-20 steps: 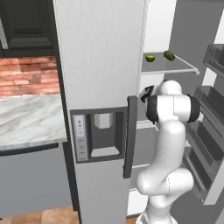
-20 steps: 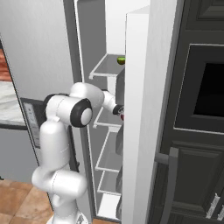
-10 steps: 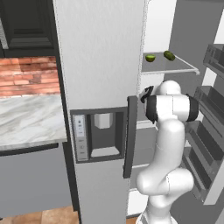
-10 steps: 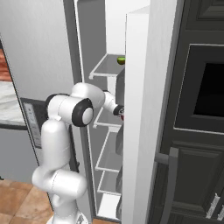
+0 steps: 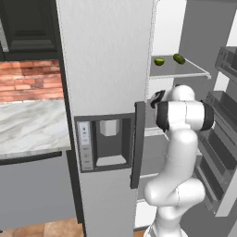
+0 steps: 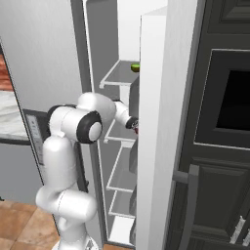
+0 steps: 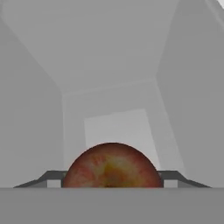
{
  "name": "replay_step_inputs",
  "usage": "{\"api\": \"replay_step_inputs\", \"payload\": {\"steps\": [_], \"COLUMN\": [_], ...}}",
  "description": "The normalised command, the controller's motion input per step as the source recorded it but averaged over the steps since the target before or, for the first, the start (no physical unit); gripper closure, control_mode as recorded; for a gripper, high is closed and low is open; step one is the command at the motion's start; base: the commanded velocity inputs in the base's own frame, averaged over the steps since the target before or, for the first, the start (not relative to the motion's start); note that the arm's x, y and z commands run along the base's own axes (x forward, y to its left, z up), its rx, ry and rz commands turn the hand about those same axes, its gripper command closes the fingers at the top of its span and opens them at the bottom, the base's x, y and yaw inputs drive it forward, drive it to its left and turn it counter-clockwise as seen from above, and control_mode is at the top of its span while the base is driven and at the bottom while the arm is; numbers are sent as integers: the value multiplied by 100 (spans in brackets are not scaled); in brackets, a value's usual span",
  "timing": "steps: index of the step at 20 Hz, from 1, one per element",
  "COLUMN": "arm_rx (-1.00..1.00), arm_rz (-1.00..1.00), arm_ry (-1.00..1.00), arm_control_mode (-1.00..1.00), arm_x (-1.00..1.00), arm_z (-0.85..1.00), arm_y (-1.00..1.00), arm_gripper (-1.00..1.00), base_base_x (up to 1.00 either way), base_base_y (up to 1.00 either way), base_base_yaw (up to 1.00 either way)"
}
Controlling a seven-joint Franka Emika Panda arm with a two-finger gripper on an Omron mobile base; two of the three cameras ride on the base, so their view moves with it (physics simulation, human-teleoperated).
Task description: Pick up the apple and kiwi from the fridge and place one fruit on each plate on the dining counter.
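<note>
White fridge walls are closing in around your gripper [image 7: 112,186] in the hand view, and the apple [image 7: 112,165] is sitting dead centre between the two dark fingertips [image 7: 52,177], one showing at each flank of the fruit. The pads are looking as though they are touching or just about touching its sides, but you are not seeing the contact faces themselves, so I cannot tell whether the claw is already pinching the apple or merely bracketing it.

From the left base view, the arm [image 5: 183,115] is reaching past the door edge of the fridge [image 5: 106,69] into the middle shelf space, while the kiwi [image 5: 159,61] is lying on the upper shelf [image 5: 178,71] with a second small green piece [image 5: 179,58] just beside it to the right. In the right base view the wrist [image 6: 131,122] is disappearing behind the open white door [image 6: 154,122].

Here is what you are risking. A round, smooth apple caught low or off its widest line is likely to squirt forward toward the back wall when the fingers squeeze. If you are lifting before the grip is firm, it may roll off the shelf. Pulling out carelessly, you are also in danger of clipping the door edge or the shelf above and knocking the fruit loose.
</note>
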Motion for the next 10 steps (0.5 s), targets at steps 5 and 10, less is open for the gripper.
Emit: {"api": "replay_step_inputs", "payload": {"steps": [5, 10], "arm_rx": [0, 0], "arm_rz": [0, 0], "arm_ry": [-33, -13], "arm_control_mode": [-100, -100], "arm_x": [-100, -89], "arm_z": [30, 65], "arm_y": [0, 16], "arm_gripper": [100, 100], "base_base_x": [0, 0], "base_base_y": [0, 0], "base_base_yaw": [0, 0]}}
